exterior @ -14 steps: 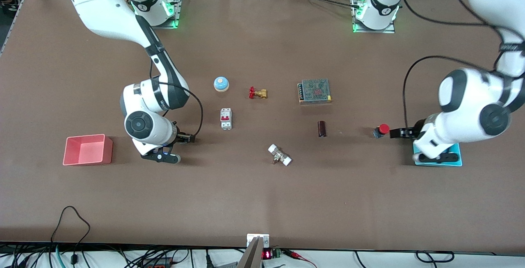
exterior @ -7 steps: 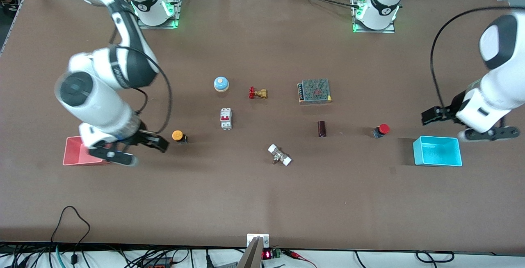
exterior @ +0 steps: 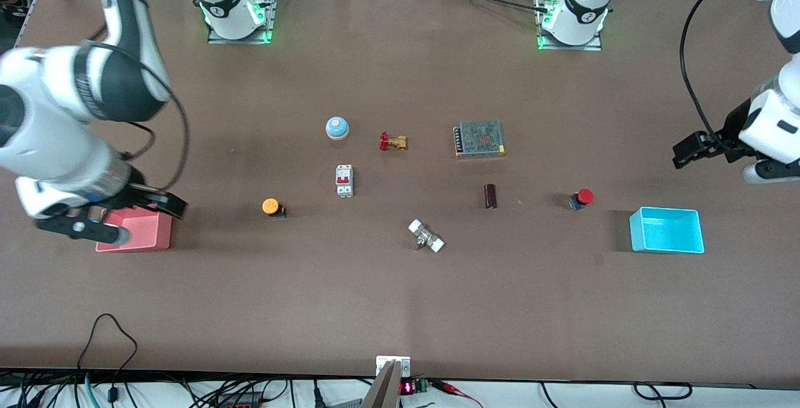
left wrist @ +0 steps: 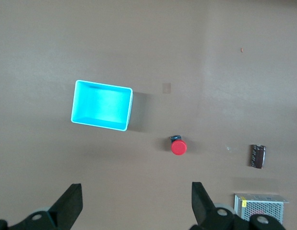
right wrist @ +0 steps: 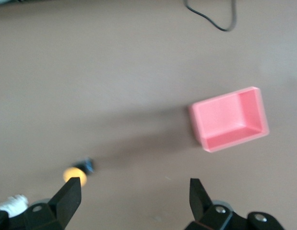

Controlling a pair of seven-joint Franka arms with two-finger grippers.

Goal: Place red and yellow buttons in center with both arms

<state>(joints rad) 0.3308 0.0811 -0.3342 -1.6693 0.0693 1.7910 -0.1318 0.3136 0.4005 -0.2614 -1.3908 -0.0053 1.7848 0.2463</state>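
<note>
The yellow button (exterior: 271,207) rests on the tabletop toward the right arm's end, beside the white breaker. The red button (exterior: 582,197) rests toward the left arm's end, beside the cyan bin. Both lie apart from the center (exterior: 400,189). My right gripper (exterior: 170,205) is open and empty, up over the pink bin's edge. Its wrist view shows the yellow button (right wrist: 74,172) near one fingertip (right wrist: 71,188). My left gripper (exterior: 686,152) is open and empty, raised over bare table near the cyan bin. Its wrist view shows the red button (left wrist: 178,146) well below it.
A pink bin (exterior: 144,242) and a cyan bin (exterior: 665,248) stand at the two ends. Between the buttons lie a breaker (exterior: 344,180), pale blue dome (exterior: 337,127), brass valve (exterior: 393,142), power supply (exterior: 479,139), dark cylinder (exterior: 490,196) and white fitting (exterior: 426,236).
Both grippers have let go of the buttons and drawn back and up toward their own table ends. The buttons have stayed where they lay.
</note>
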